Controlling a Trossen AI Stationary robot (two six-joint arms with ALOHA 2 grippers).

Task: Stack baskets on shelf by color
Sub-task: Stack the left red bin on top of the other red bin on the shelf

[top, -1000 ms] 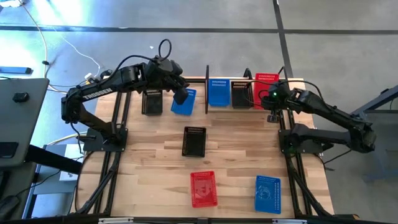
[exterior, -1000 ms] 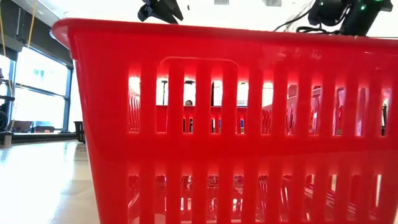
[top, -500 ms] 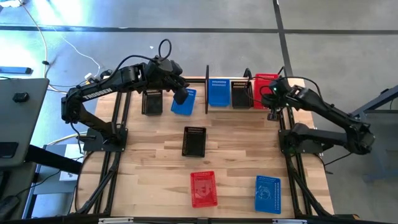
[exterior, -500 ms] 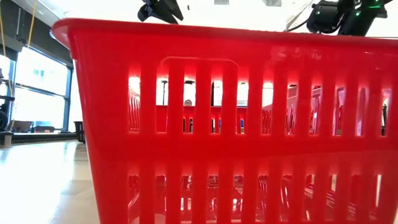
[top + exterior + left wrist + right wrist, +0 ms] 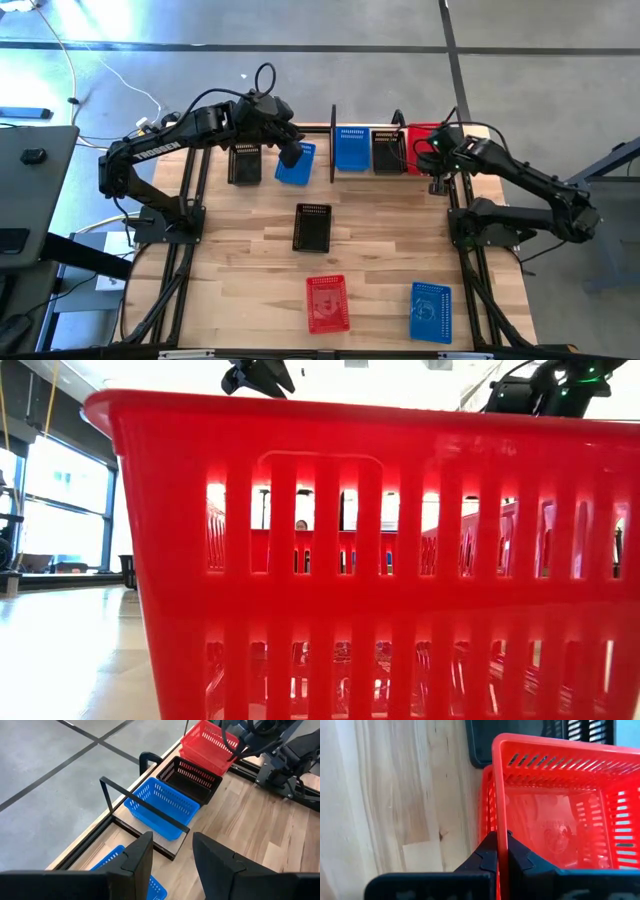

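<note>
My left pincer (image 5: 290, 155) hangs released over the counter's (image 5: 380, 230) far edge, fingers (image 5: 137, 857) apart w/ nothing between them, above a blue basket (image 5: 296, 165) lying loose there. Just left of that sits a black basket (image 5: 244, 163).

At the counter's middle, another black basket (image 5: 311, 227). Near edge: a red basket (image 5: 327, 302), and toward the near right corner a blue one (image 5: 430, 311).

The shelf (image 5: 333, 150) runs along the far edge, right of centre. On it, left to right: blue basket (image 5: 160, 807), black basket (image 5: 190, 779), then the red basket (image 5: 555, 810) at the far right corner. It sits nested in a second red one, whose rim (image 5: 485, 805) shows below.

My right pincer (image 5: 501, 851) is clenched on the top red basket's rim, one finger inside the wall & one outside, gripping at the side nearest the counter's middle.
</note>
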